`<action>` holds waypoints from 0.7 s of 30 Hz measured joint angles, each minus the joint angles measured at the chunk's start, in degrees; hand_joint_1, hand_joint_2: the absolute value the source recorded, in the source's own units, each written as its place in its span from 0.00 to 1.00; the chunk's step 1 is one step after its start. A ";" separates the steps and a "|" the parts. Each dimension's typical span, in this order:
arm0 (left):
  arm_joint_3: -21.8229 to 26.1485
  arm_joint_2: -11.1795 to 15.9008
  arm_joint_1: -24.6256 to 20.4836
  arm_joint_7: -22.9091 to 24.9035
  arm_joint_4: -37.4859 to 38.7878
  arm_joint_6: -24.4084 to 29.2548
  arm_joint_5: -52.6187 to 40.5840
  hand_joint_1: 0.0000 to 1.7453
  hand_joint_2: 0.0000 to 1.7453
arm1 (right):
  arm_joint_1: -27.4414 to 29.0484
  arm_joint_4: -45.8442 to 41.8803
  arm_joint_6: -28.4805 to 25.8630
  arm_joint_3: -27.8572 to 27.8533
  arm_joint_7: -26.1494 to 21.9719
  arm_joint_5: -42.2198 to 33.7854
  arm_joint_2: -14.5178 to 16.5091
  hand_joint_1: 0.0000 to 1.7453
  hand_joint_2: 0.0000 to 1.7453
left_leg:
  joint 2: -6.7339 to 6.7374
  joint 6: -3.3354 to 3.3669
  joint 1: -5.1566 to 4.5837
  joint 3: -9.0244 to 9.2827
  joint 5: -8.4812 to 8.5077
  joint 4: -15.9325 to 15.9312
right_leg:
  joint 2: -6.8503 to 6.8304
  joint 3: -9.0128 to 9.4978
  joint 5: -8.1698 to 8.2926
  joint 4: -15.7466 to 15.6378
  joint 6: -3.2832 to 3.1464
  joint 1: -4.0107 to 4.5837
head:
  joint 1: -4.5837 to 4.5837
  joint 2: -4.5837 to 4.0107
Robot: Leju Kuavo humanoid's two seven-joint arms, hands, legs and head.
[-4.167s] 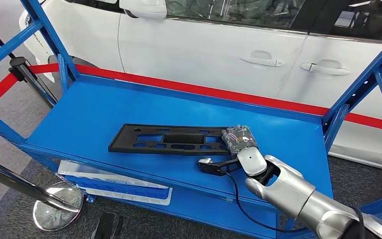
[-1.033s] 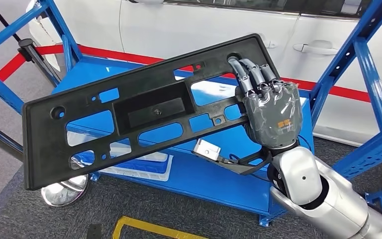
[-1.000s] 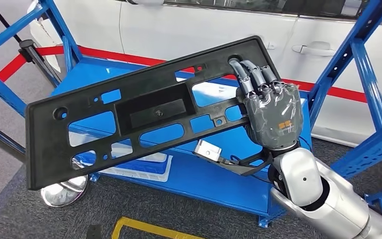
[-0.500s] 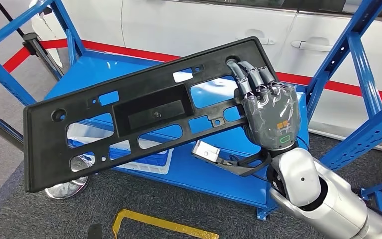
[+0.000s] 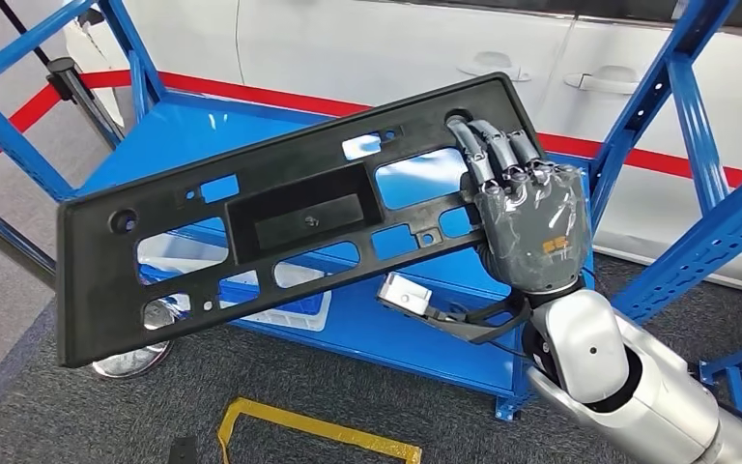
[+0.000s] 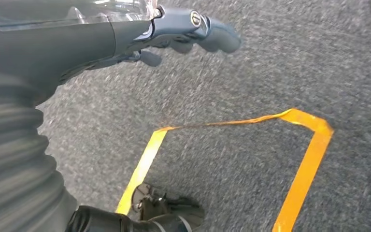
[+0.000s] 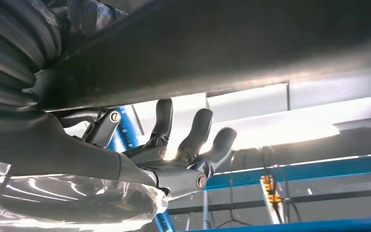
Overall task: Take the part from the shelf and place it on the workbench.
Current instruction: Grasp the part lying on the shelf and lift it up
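Long black part (image 5: 280, 227), a flat panel pierced by many cut-outs with a shallow recessed tray at its centre; held clear of the blue shelf (image 5: 184, 135), spanning from lower left of the head view to upper centre, tilted with the far end lower. Judged rigid moulded plastic: light for its length, stiff enough not to sag, smooth-faced and liable to pivot when gripped at one end only. Best grip judged at a rail between cut-outs, nearer the middle for balance. Right hand (image 5: 527, 227) at centre right, palm away from the camera, fingers (image 5: 488, 145) lying across the near face at the part's right end, thumb hidden behind the panel; forearm rising from lower right. Left hand (image 6: 125, 34) hanging over grey carpet and a yellow tape outline (image 6: 299, 164), holding nothing, fingers loosely extended. Workbench not identifiable.
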 joint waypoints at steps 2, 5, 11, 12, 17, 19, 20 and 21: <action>0.11 -0.01 0.00 0.05 0.01 0.01 0.11 0.00 1.00 | -0.09 0.02 0.16 0.00 -0.05 0.03 0.01 1.00 1.00 | -0.03 -0.55 0.17 -1.27 -2.64 2.85 | -0.11 -0.50 0.68 -0.29 -0.97 -0.17 | -0.15 0.00; 0.22 -0.02 -0.06 0.05 0.01 0.00 0.19 0.00 1.00 | -0.18 0.02 0.23 0.00 -0.08 0.06 0.03 1.00 1.00 | -0.02 -1.05 0.29 -4.69 -8.81 12.57 | -0.27 -1.74 1.63 -0.32 -1.52 -0.06 | -0.32 0.01; 0.37 0.00 -0.29 0.05 0.01 -0.01 0.23 0.00 1.00 | -0.28 0.01 0.28 0.00 -0.05 0.05 0.03 1.00 1.00 | -0.09 0.30 -0.17 4.34 -4.66 0.88 | -0.24 -3.82 3.86 -0.39 -0.72 0.31 | -0.25 0.00; 0.41 0.00 -0.38 0.05 0.01 -0.01 0.23 0.00 1.00 | -0.32 0.00 0.28 0.00 -0.02 0.06 0.03 1.00 1.00 | -0.12 0.54 -0.40 5.07 -4.31 -0.72 | -0.28 -3.89 4.21 -0.49 -0.35 0.26 | -0.23 0.00; 0.61 -0.06 -0.36 0.18 0.03 -0.01 0.42 0.00 1.00 | -0.35 0.02 0.27 -0.01 0.11 -0.09 -0.01 1.00 1.00 | 0.15 2.08 -0.29 4.09 -1.31 -2.48 | -0.25 -4.80 2.89 0.50 1.28 0.22 | -0.02 0.00; 0.72 -0.08 -0.48 0.22 0.03 -0.02 0.41 0.00 1.00 | -0.31 0.03 0.27 -0.01 0.16 -0.10 -0.02 1.00 1.00 | 0.32 2.61 -0.24 2.90 0.03 -2.82 | -0.22 -6.61 -2.74 6.45 1.50 0.27 | 0.21 0.00; 0.81 -0.09 -0.52 0.22 0.03 -0.02 0.40 0.00 1.00 | -0.26 0.04 0.27 -0.01 0.17 -0.10 -0.02 1.00 1.00 | 0.34 2.72 -0.28 2.13 0.55 -2.73 | -0.21 -7.35 -5.06 10.05 1.60 0.26 | 0.26 0.00; 0.92 -0.10 -0.50 0.22 0.03 -0.03 0.40 0.00 1.00 | -0.22 0.04 0.27 0.00 0.18 -0.10 -0.02 1.00 1.00 | 0.34 2.71 -0.32 1.32 1.02 -2.56 | -0.21 -7.51 -6.17 12.74 1.70 0.25 | 0.28 0.00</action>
